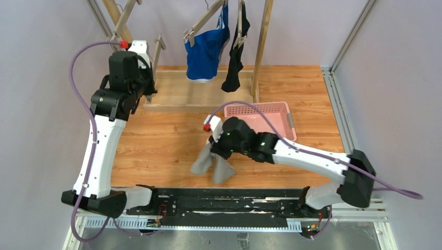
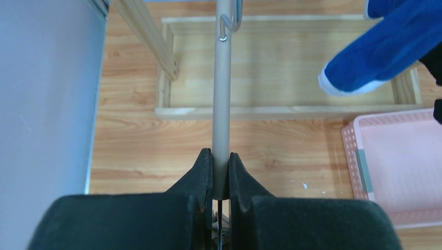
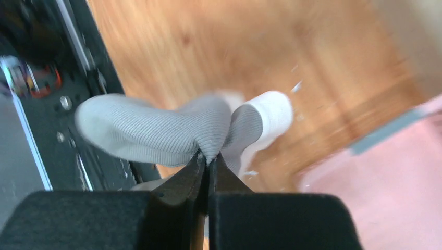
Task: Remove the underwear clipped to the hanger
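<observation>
1. Above the table, in the top external view, the light grey fabric briefs (image 1: 211,166) are seen hanging from the right gripper (image 1: 212,148). They are held low over the wooden tabletop (image 1: 156,140), near the pink perforated plastic basket (image 1: 260,112). The bright blue briefs with white trim (image 1: 206,52) and the plain black briefs (image 1: 234,60) are seen hanging from the wooden clip hanger (image 1: 203,21) at the far side. The left arm (image 1: 104,135) is raised to the far left; its jaws cannot be made out from this view.
2. From the left wrist, the left gripper (image 2: 221,159) is seen closed to a narrow gap on a slim beige rod (image 2: 222,94), which is clamped between both fingers. A small metal hook (image 2: 232,23) is seen near the rod's far end. The bright blue briefs with white trim are seen at upper right over a pale wooden base frame (image 2: 281,110), with the basket's corner at the right edge.
3. From the right wrist, where the picture is blurred, the jaws are seen pressed together on a fold of the light grey fabric briefs, which are bunched out to both sides above the fingertips. The basket is seen at lower right.
</observation>
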You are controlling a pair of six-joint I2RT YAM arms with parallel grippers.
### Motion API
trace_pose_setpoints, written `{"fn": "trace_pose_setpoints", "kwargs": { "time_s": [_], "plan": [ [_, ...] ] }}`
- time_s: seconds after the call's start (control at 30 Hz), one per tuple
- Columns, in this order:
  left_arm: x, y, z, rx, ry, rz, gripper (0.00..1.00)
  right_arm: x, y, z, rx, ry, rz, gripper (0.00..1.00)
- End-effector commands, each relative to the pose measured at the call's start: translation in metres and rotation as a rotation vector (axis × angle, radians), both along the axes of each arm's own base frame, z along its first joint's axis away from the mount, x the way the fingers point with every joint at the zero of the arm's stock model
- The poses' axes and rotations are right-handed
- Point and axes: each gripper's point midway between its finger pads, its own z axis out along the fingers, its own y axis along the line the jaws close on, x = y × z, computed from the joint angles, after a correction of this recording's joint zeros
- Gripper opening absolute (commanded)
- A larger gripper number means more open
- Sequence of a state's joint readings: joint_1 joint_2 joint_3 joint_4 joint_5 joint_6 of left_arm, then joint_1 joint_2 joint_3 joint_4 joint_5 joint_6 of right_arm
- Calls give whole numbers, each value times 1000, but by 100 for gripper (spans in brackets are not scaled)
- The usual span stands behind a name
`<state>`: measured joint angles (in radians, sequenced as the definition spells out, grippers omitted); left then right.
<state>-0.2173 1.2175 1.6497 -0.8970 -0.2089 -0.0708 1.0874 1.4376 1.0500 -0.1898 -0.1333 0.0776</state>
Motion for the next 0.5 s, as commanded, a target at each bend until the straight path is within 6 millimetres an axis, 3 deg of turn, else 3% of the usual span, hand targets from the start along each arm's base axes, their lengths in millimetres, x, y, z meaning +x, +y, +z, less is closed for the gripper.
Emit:
{"fn": "trace_pose_setpoints", "kwargs": {
  "time_s": [0.0,0.07,0.17,0.3,0.47],
  "plan": [
    [10,3,32,49,-35,-65,0,43,-28,90,114,-223,-181,1],
    [15,6,44,48,-48,-71,0,62,-47,116,124,-303,-275,1],
    [25,1,55,22,-68,-108,0,91,-76,139,121,-352,-402,0],
    [41,-7,70,6,-94,-161,0,126,-115,156,140,-375,-556,0],
    [61,-16,87,-22,-128,-245,0,152,-145,164,169,-391,-662,1]
  ]
}}
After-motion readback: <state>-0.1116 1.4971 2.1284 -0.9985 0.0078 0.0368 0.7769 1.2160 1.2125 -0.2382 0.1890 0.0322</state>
